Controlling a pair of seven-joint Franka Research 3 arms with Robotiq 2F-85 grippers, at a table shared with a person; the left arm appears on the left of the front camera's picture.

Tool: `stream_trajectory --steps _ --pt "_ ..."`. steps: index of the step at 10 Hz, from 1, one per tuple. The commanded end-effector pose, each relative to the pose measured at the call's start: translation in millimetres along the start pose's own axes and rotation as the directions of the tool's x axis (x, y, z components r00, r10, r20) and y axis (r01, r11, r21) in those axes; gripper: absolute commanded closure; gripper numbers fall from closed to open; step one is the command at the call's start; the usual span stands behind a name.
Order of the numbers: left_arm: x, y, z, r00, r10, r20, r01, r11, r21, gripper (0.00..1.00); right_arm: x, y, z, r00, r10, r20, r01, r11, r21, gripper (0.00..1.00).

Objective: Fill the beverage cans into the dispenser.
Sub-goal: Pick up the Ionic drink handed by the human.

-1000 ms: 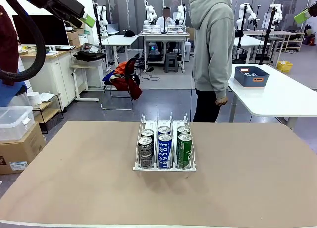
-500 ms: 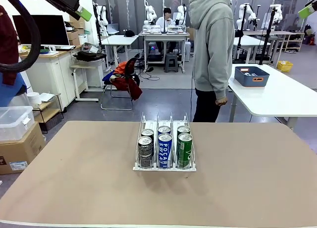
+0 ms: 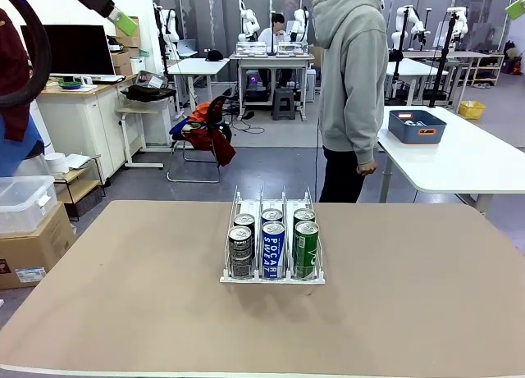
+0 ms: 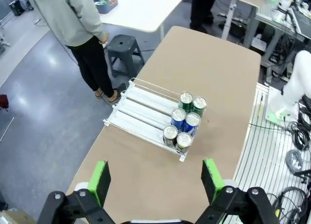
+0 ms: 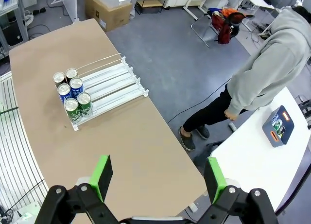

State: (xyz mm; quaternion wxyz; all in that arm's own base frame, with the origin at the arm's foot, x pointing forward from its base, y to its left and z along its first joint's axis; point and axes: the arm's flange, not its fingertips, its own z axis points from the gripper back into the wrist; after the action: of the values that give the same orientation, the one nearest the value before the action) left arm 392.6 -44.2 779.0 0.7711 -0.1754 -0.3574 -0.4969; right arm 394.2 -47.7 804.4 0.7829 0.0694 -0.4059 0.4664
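Both grippers hang high over the table (image 3: 115,304). The left gripper (image 4: 156,179) and the right gripper (image 5: 158,179) are each spread to full width and hold nothing. I judge this is because no loose can lies on the table for them to take. The dispenser (image 3: 271,279) stands at the middle of the table's far edge. Six beverage cans (image 3: 273,248) are in it, two per lane: dark ones at 9 o'clock, blue in the centre, green at 3 o'clock. All crowd the 6 o'clock end, nearest the robot, probably because the lanes feed forward, and the 12 o'clock half of each lane is bare. A person (image 3: 353,83) stands past the far edge at about 1 o'clock, beside a white table (image 3: 476,161) that carries a blue bin (image 3: 417,125).
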Motion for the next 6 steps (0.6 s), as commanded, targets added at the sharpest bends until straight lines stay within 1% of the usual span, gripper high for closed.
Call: stream_trajectory --steps 1,2,3,4,5,6 --pt "-3.1 6.2 13.5 0.999 -0.047 0.012 0.048 0.996 -0.069 0.00 -5.3 2.0 6.9 0.999 0.039 -0.006 -0.039 0.999 0.011 0.00" --pt "-2.4 7.8 14.9 0.999 -0.042 0.021 0.044 0.995 -0.087 0.00 -6.6 1.3 7.7 0.999 0.035 -0.003 -0.035 0.999 -0.007 0.00" --pt "-2.1 7.1 11.2 0.999 -0.043 -0.009 0.042 0.996 -0.075 0.00 -7.2 0.1 6.9 1.000 0.003 0.008 -0.003 1.000 -0.016 0.00" --pt "-1.8 -1.5 11.7 1.000 -0.031 0.001 0.031 0.998 -0.053 0.00 -8.1 0.2 6.3 0.999 -0.028 0.021 0.028 0.999 -0.026 0.00" --pt "-1.8 -1.5 11.7 1.000 -0.031 0.001 0.031 0.998 -0.053 0.00 -5.3 -1.7 8.8 1.000 0.012 -0.005 -0.013 1.000 -0.012 0.00" --pt "-1.8 -1.5 11.7 1.000 -0.031 0.001 0.031 0.998 -0.053 0.00 -5.3 -1.7 8.8 1.000 0.012 -0.005 -0.013 1.000 -0.012 0.00"
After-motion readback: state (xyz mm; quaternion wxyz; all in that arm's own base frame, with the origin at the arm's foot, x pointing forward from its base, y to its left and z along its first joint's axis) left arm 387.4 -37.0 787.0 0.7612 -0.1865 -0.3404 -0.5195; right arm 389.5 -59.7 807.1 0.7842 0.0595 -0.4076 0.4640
